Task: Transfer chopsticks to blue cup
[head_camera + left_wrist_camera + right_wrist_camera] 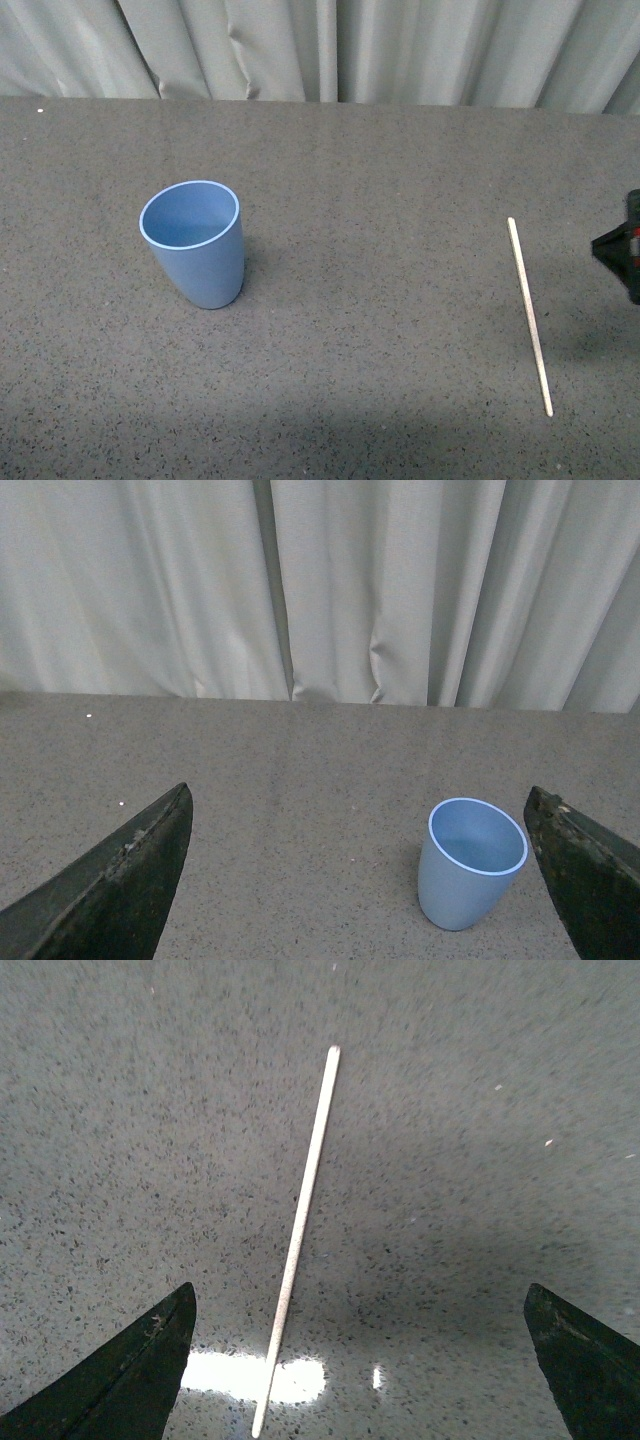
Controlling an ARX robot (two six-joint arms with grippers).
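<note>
The blue cup (196, 243) stands upright and empty on the grey speckled table, left of centre. It also shows in the left wrist view (470, 863), close to one finger of my open left gripper (360, 880), which is out of the front view. The chopstick (529, 314) lies flat on the table at the right, one thin pale stick. My right gripper (360, 1360) is open above it, with the stick (300, 1225) nearer one finger. Only a dark part of the right gripper (622, 250) shows at the front view's right edge.
Grey curtains (330, 45) hang behind the table's far edge. A bright light reflection (250, 1375) lies on the table by the chopstick's near end.
</note>
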